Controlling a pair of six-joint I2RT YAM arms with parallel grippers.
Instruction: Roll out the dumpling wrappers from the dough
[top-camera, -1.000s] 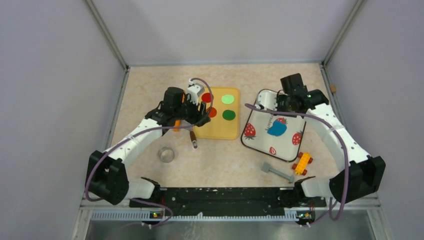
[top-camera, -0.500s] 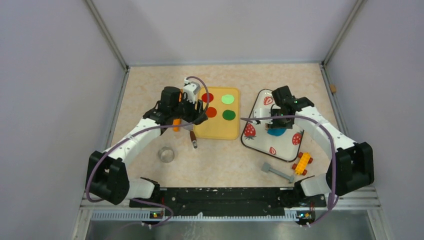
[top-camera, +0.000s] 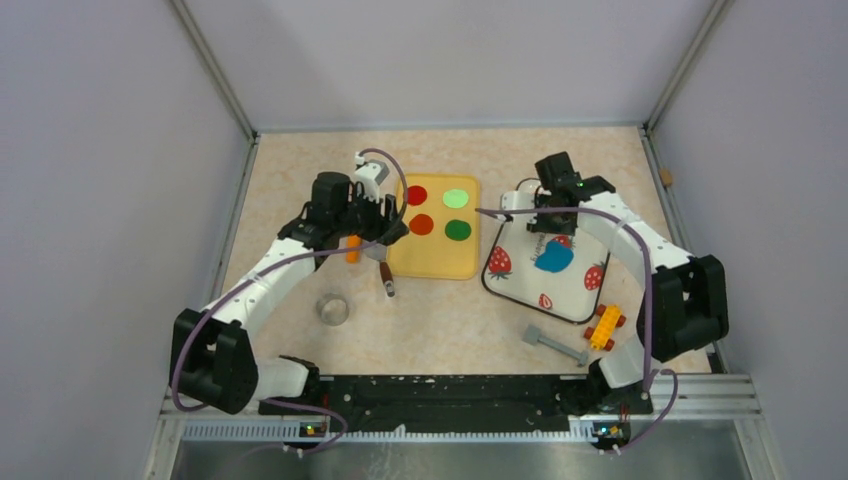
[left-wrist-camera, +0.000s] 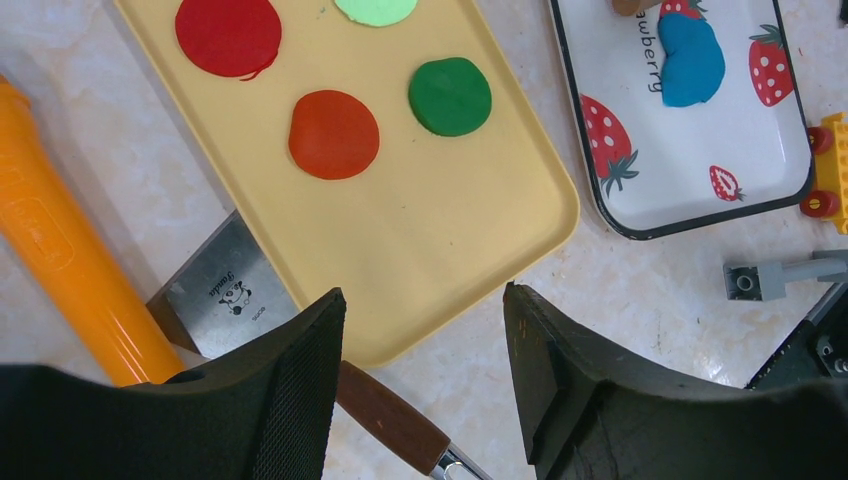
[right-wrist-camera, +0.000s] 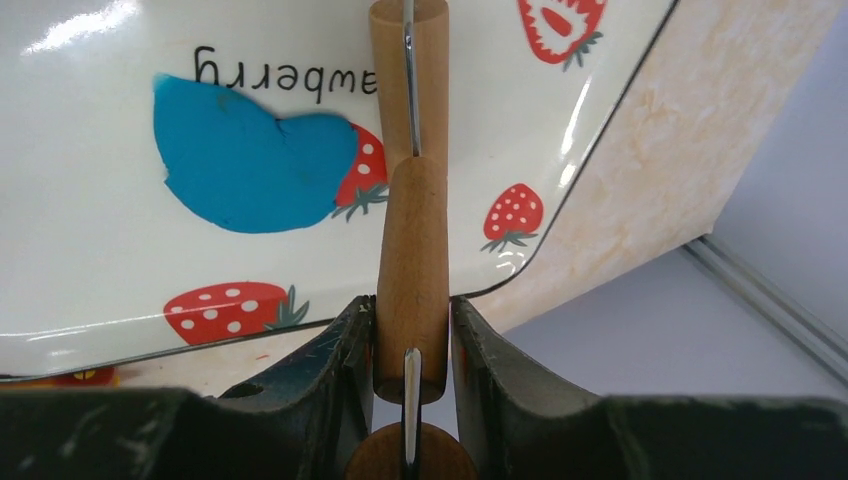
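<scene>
The dough (top-camera: 553, 257) is a flattened, irregular blue patch on the strawberry-print tray (top-camera: 520, 268). It also shows in the right wrist view (right-wrist-camera: 245, 160) and the left wrist view (left-wrist-camera: 690, 58). My right gripper (top-camera: 553, 210) is over the tray's far part, just beyond the dough. In its wrist view the right gripper (right-wrist-camera: 412, 315) is shut on the handle of a small wooden roller (right-wrist-camera: 413, 250); the roller head lies on the tray to the right of the dough. My left gripper (left-wrist-camera: 420, 300) is open and empty above the left edge of the yellow tray (left-wrist-camera: 450, 200). No clean-edged blue disc is in view.
The yellow tray holds two red discs (left-wrist-camera: 228, 35) (left-wrist-camera: 334, 134), a dark green disc (left-wrist-camera: 450, 96) and a light green disc (left-wrist-camera: 375, 8). A cleaver (left-wrist-camera: 225, 295) and an orange rolling pin (left-wrist-camera: 70, 270) lie to its left. A metal cup (top-camera: 333, 309), a toy brick car (top-camera: 605, 325) and a grey part (top-camera: 553, 344) lie nearer.
My right gripper has swung left over the strawberry tray with the roller, passed over the dough and drawn back to the far side. My left gripper has shifted slightly left, uncovering a little more of the red discs.
</scene>
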